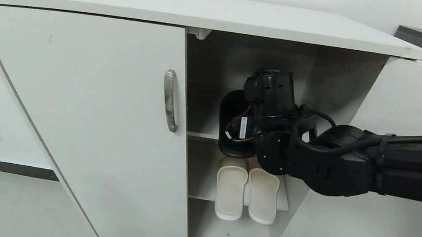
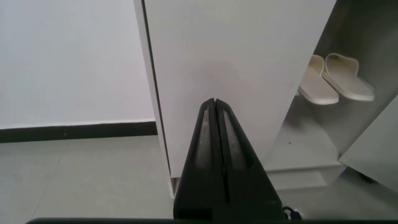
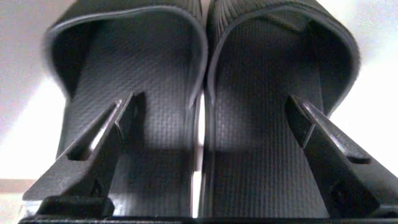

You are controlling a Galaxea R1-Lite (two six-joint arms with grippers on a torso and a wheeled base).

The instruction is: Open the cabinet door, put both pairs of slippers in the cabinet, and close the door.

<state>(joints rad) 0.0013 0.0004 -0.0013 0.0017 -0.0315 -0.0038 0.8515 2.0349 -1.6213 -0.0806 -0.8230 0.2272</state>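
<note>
Mostly hidden behind the right arm's wrist, the black slippers (image 1: pixel 232 111) sit on the upper shelf (image 1: pixel 202 136) of the cabinet (image 1: pixel 211 10), with one rounded edge showing. Their ribbed straps and pebbled footbeds lie side by side under the right gripper (image 3: pixel 212 99), which is spread wide (contact unclear). Smooth cream slippers (image 1: pixel 246 192) overhang the shelf below. The left gripper (image 2: pixel 214 109), fingers pressed together, hangs before the closed left door (image 2: pixel 217 50).
</note>
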